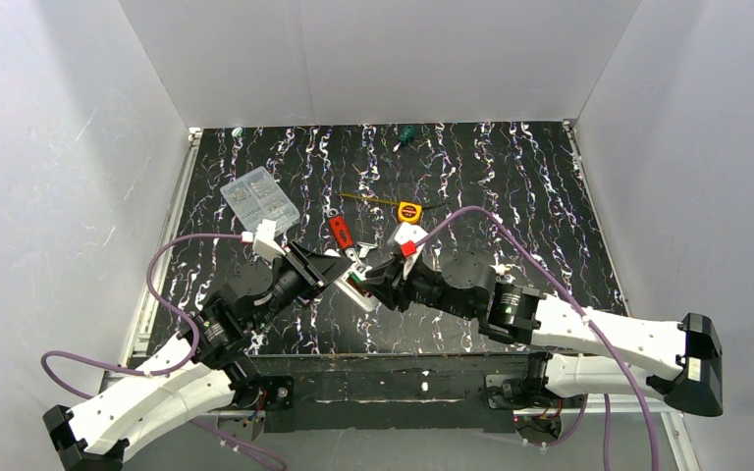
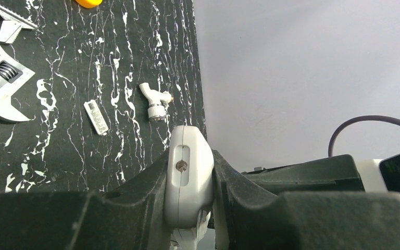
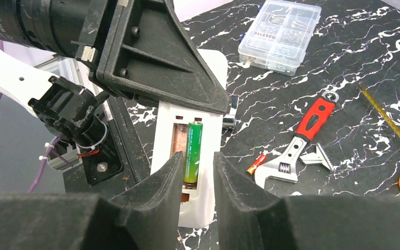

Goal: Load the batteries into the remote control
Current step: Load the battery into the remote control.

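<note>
My left gripper (image 2: 190, 159) is shut on one end of the white remote control (image 2: 187, 177) and holds it just above the table at the near middle (image 1: 361, 294). The right wrist view shows the remote control (image 3: 164, 125) with its bay facing up. A green battery (image 3: 193, 152) lies in the bay's right slot, and the left slot shows bare copper. My right gripper (image 3: 198, 156) hovers over the bay's near end, its jaws apart and holding nothing. A small red and yellow battery (image 3: 256, 163) lies on the table beside the wrench.
An adjustable wrench with a red handle (image 3: 302, 138) lies behind the remote. A clear compartment box (image 3: 280, 35) stands at the back left. A yellow tape measure (image 1: 409, 211), a white tap-shaped piece (image 2: 153, 101) and a small white flat piece (image 2: 96, 117) lie nearby.
</note>
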